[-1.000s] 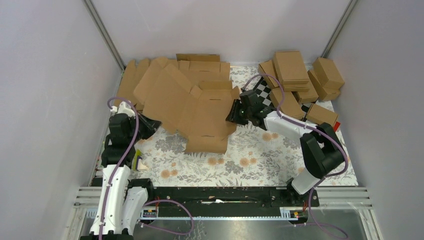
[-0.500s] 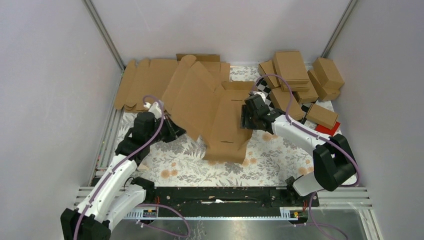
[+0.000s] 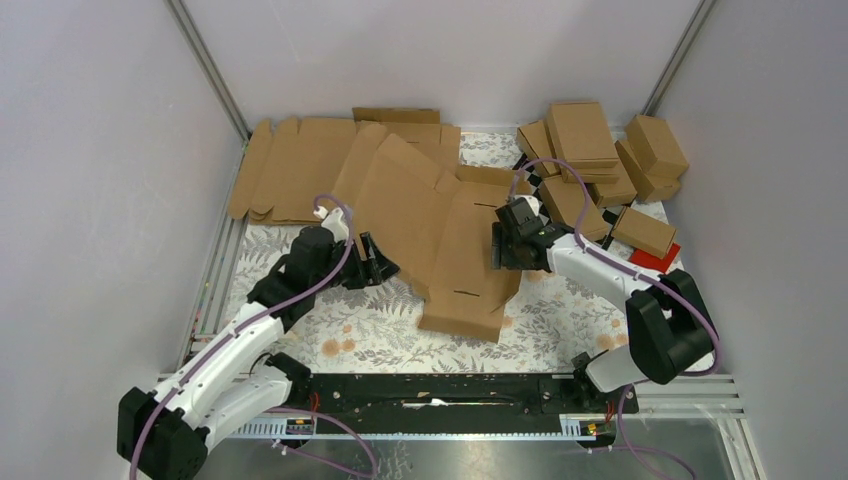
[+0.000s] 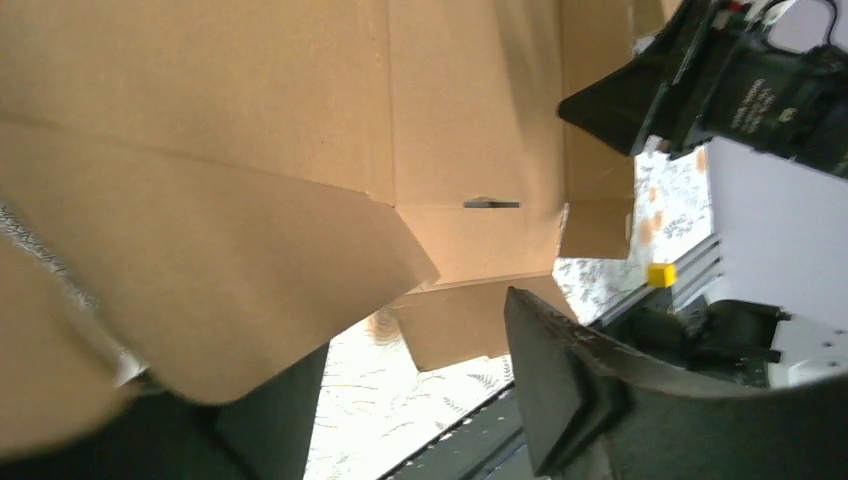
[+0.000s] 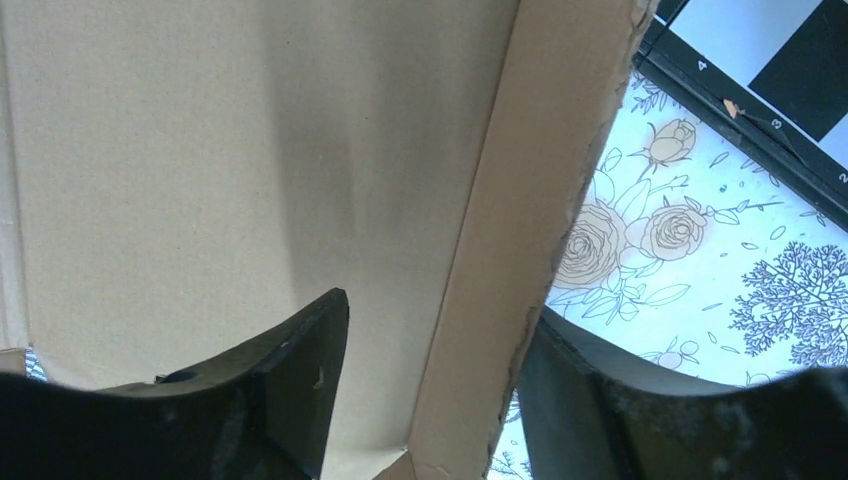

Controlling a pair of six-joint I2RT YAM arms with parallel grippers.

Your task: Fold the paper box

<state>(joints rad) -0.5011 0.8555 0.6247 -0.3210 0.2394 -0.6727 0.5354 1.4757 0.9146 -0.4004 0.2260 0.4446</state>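
The paper box [image 3: 440, 230], a plain brown corrugated cardboard blank, lies unfolded across the middle of the flower-printed mat [image 3: 370, 330], between the two claws. At its left edge the left gripper [image 3: 378, 262] stands spread, with a rounded flap loose between its fingers. At the right edge the right gripper [image 3: 497, 246] is likewise spread, straddling a narrow side strip without pinching it. Closed brown cardboard boxes [image 3: 590, 150] are piled at the far right.

The paper box [image 3: 440, 225] is showing as plain brown corrugated cardboard, matt and faintly fibrous, its cut edge fraying rough. The tablecloth [image 3: 370, 325] is looking smooth and flower-printed. The right gripper [image 5: 432, 340] is reading as matt black plastic, and at 6 o'clock the base plate [image 3: 480, 455] is gleaming dully — bare metal
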